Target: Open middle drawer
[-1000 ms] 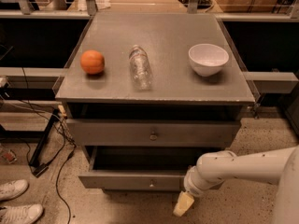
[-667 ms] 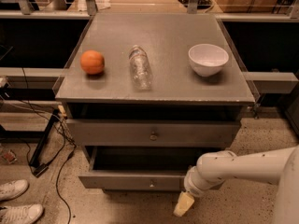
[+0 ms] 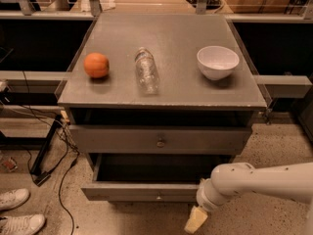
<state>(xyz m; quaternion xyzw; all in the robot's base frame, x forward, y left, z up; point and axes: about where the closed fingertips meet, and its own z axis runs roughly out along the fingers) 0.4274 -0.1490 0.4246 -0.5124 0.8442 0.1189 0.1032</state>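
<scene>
Two grey drawer fronts show under the cabinet top [image 3: 171,38]. The lower one is the middle drawer [image 3: 127,192]. Its long axis runs left to right and its flat front faces the near side, with a small round knob [image 3: 157,197] at its centre. It stands open, out well past the taller upper drawer front [image 3: 117,140], and its dark inside shows from above.

On the grey top, an orange [image 3: 96,65] sits at the left, a clear bottle [image 3: 146,70] lies on its side in the middle with its length running far to near, and a white bowl [image 3: 217,61] stands at the right. The speckled floor [image 3: 279,146] carries black cables [image 3: 62,180] and a pair of white shoes [image 3: 19,214] at the near left.

The white arm [image 3: 264,179] reaches in from the right. Its gripper [image 3: 195,220] points down over the floor, just beside the near right end of the middle drawer; it is open; whether it touches the drawer cannot be told.
</scene>
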